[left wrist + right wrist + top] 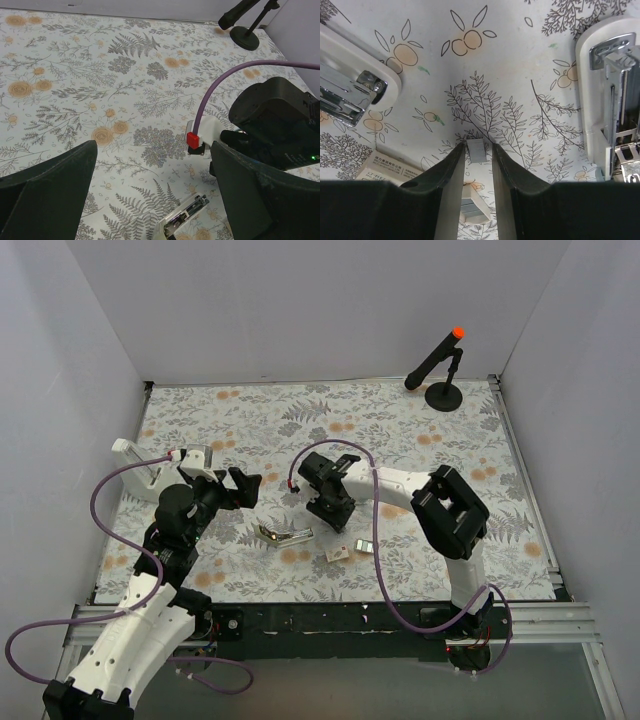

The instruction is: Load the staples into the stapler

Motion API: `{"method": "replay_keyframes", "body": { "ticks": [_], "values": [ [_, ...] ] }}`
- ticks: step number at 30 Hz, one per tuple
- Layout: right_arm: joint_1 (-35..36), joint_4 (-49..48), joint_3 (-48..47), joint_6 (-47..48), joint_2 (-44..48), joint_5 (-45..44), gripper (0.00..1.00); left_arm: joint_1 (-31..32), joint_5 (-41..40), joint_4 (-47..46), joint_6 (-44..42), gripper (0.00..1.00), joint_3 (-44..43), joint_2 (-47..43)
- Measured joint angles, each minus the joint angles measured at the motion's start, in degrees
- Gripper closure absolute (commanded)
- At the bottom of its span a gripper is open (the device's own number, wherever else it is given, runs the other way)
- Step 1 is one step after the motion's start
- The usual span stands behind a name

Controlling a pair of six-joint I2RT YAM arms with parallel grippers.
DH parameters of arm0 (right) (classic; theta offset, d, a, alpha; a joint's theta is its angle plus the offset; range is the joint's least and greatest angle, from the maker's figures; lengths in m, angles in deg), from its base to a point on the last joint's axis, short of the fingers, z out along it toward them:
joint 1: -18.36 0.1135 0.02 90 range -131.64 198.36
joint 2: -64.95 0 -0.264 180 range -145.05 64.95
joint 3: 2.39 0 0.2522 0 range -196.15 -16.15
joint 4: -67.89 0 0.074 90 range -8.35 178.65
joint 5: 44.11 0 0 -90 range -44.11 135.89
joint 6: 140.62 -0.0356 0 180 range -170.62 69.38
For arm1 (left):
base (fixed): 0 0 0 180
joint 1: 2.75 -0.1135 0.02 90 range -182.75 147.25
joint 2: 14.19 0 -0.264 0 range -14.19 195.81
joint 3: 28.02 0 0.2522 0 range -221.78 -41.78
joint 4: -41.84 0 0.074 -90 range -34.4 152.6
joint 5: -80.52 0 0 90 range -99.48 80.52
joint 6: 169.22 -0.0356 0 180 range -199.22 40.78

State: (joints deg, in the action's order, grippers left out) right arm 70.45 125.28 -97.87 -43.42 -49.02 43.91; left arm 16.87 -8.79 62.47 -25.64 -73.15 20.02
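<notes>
The right gripper points down at the flowered table. Its two dark fingers are nearly together and closing around one short grey staple row, which sits upright between the fingertips.

Under the gap between these fingers, nearer the wrist, lies one small tray holding more pale staples. One beige box lies flat just outside the left finger.

There are two staplers. In the right wrist view they flank the fingers. One white stapler with a metal end lies out past the left finger, and the other, with its metal channel facing up, lies out past the right finger. Neither stapler touches the fingers.

The left gripper is above the table with its two fingers spread wide and nothing between them. In its wrist view one end of a stapler shows low between the fingers, and the right arm's dark wrist with a purple cable lies beyond the right-hand finger.

Well beyond both grippers stands one black stand with an orange tip.
</notes>
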Motion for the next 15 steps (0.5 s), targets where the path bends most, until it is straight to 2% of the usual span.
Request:
{"method": "replay_keyframes", "body": {
  "ticks": [15],
  "values": [
    [0.00,0.46,-1.01,-1.01,-0.76,-1.75,0.79,0.00,0.26,0.00,0.17,0.02,0.00,0.13]
  ]
}}
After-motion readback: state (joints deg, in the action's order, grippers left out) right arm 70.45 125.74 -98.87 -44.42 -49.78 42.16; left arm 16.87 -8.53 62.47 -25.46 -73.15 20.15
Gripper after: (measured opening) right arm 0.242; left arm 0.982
